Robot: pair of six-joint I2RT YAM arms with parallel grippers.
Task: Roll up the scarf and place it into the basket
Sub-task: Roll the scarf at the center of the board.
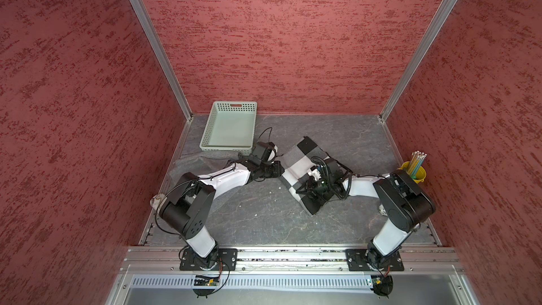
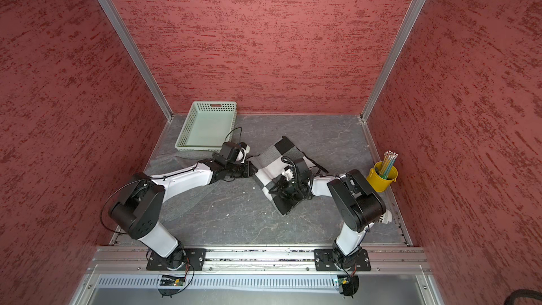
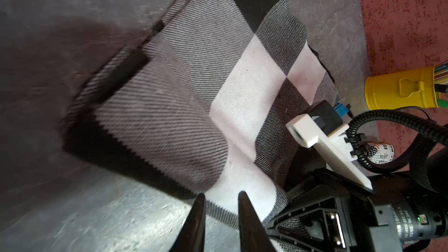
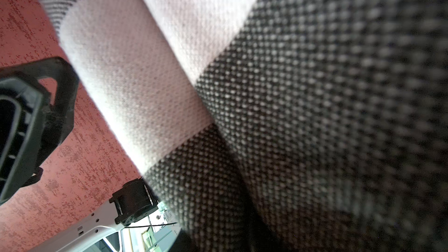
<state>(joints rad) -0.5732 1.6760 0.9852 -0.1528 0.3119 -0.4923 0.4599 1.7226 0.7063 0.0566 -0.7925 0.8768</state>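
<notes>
The scarf [image 1: 296,157] [image 2: 272,165], checked black, grey and white, lies folded in a layered panel at mid-table. The pale green basket [image 1: 208,130] [image 2: 198,147] stands empty at the back left. My left gripper [image 1: 277,170] [image 2: 252,170] sits at the scarf's left edge. In the left wrist view its fingers [image 3: 221,193] stand slightly apart, with the scarf [image 3: 194,81] hem beyond the gap and nothing pinched. My right gripper [image 1: 305,191] [image 2: 278,191] presses down on the scarf's near half. Cloth [image 4: 291,93] fills the right wrist view and hides its fingers.
A yellow bucket of pencils [image 1: 413,171] [image 2: 381,177] [image 3: 400,91] stands by the right wall. Crumpled white paper lies near the left arm [image 1: 155,201] and behind the right arm [image 1: 382,209]. Red walls close three sides.
</notes>
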